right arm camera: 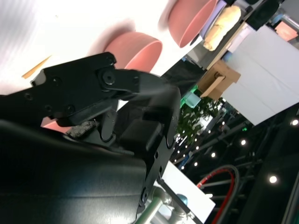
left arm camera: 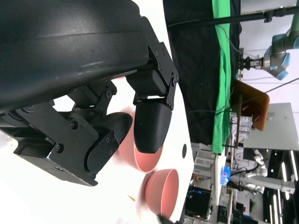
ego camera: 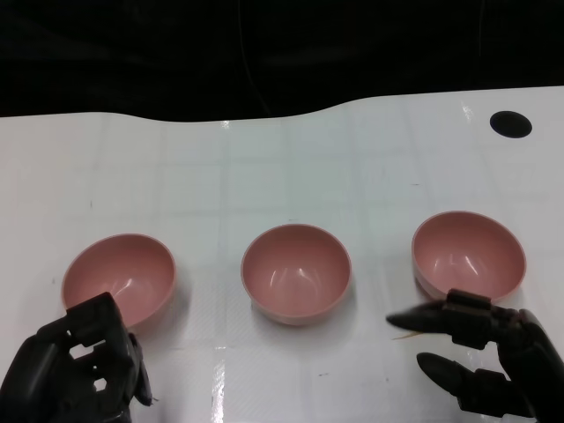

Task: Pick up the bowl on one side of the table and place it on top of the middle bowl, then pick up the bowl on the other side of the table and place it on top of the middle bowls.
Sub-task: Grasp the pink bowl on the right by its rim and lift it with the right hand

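Observation:
Three pink bowls stand in a row on the white table (ego camera: 264, 167): the left bowl (ego camera: 119, 280), the middle bowl (ego camera: 296, 271) and the right bowl (ego camera: 469, 254). My left hand (ego camera: 79, 366) sits just in front of the left bowl's near rim, fingers partly curled, holding nothing. My right hand (ego camera: 480, 352) is just in front of the right bowl, fingers spread and pointing left, also holding nothing. The left wrist view shows the middle bowl (left arm camera: 138, 161) and the right bowl (left arm camera: 163, 189) past my fingers (left arm camera: 149, 123). The right wrist view shows the middle bowl (right arm camera: 135, 49) and the left bowl (right arm camera: 189, 21).
A round black hole (ego camera: 510, 123) lies in the table's far right corner. The table's far edge meets a black backdrop (ego camera: 264, 53). A small orange mark (ego camera: 407, 335) lies beside my right hand.

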Available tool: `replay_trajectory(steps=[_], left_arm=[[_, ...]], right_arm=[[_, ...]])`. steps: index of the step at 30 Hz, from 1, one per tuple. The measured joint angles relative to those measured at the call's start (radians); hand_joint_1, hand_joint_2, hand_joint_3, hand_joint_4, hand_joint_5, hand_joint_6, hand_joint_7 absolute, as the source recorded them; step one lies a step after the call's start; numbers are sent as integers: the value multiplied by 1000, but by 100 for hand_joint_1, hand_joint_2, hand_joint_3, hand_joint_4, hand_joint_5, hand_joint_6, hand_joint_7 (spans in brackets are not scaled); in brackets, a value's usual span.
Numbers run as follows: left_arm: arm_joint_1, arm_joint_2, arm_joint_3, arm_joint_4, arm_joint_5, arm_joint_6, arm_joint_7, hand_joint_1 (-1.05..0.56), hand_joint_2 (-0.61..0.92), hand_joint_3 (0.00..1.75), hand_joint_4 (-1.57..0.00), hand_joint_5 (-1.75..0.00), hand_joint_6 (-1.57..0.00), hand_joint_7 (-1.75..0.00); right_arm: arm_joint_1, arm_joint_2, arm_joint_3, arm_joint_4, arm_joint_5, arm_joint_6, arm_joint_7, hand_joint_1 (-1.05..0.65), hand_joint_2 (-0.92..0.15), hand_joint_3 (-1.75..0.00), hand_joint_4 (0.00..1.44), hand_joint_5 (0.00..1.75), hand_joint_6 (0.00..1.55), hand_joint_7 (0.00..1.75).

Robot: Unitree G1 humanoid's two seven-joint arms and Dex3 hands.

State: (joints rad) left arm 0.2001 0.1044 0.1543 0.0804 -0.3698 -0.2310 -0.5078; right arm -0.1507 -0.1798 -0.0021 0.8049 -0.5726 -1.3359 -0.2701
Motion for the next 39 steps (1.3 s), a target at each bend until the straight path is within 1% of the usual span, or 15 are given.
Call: replay_trajectory(steps=[1, 2, 6, 7, 9, 12, 13, 15, 17, 21, 25, 28, 32, 35, 39], left_arm=[[0, 0, 0, 3, 0, 0, -3, -3, 46, 139, -90, -175, -78, -172], [-1, 0, 0, 4, -1, 0, -5, -3, 46, 139, -91, -175, -78, -172], [-2, 0, 0, 9, -1, -1, -7, -3, 46, 138, -91, -175, -78, -172], [-2, 0, 0, 9, -1, -2, -7, -3, 46, 138, -91, -175, -79, -172], [-4, -1, 0, 10, -1, -4, -8, -2, 46, 138, -91, -175, -79, -172], [-3, -1, 0, 9, -2, -4, -7, -2, 46, 138, -90, -175, -79, -172], [-4, -1, 0, 9, -2, -4, -7, -2, 45, 138, -90, -175, -79, -171], [-4, -1, 0, 9, -2, -4, -7, -2, 45, 138, -90, -175, -79, -171], [-3, -2, 0, 8, -2, -4, -7, -2, 45, 137, -90, -175, -79, -171], [-3, -2, 0, 8, -2, -4, -7, -2, 45, 137, -90, -175, -79, -171], [-2, -2, -1, 7, -1, -4, -7, -2, 45, 137, -90, -175, -79, -171], [-2, -3, -2, 4, -1, -4, -7, -1, 46, 138, -90, -175, -79, -171], [0, -4, -2, -2, -9, 2, -7, 0, 46, 138, -91, -175, -80, -171], [1, -7, -5, -18, -9, 10, -2, 0, 45, 138, -90, -175, -79, -171], [1, -16, -8, -21, -7, 18, 7, 1, 45, 138, -90, -175, -79, -172]], right_arm=[[-3, -1, -7, 1, -46, 3, -47, -84, -92, -32, 23, 4, 35, 0], [-5, -4, -10, -1, -93, 11, -98, -85, -92, -32, 20, 2, 32, 0], [-10, -26, 3, -3, -214, 48, -260, -86, -92, -31, 17, 1, 29, 0], [-8, -31, 12, -21, -248, 77, -300, -92, -92, -29, 7, 0, 12, 0], [-1, -42, 29, -84, -337, 208, -390, -97, -92, -27, 2, 0, 3, 0], [7, -60, 73, -164, -455, 414, -543, -99, -92, -25, 0, 0, 0, 0], [7, -66, 92, -179, -477, 471, -583, -101, -92, -23, 0, 0, 0, 0], [7, -76, 126, -199, -497, 560, -620, -103, -92, -21, 0, 0, 0, 0], [13, -80, 148, -231, -505, 666, -616, -104, -92, -21, 0, 0, 0, 0], [30, -93, 180, -318, -505, 862, -562, -105, -92, -19, 0, 0, 0, 0], [38, -111, 210, -360, -495, 990, -501, -105, -92, -17, 4, 2, 5, 2], [47, -127, 224, -408, -454, 1035, -410, -102, -92, -11, 10, 5, 11, 4], [64, -156, 232, -483, -368, 1053, -246, -96, -90, -3, 28, 11, 25, 7], [66, -177, 246, -509, -359, 1069, -196, -96, -92, -2, 43, 15, 31, 7], [63, -200, 257, -515, -361, 1104, -145, -97, -92, -7, 49, 14, 34, 6]])
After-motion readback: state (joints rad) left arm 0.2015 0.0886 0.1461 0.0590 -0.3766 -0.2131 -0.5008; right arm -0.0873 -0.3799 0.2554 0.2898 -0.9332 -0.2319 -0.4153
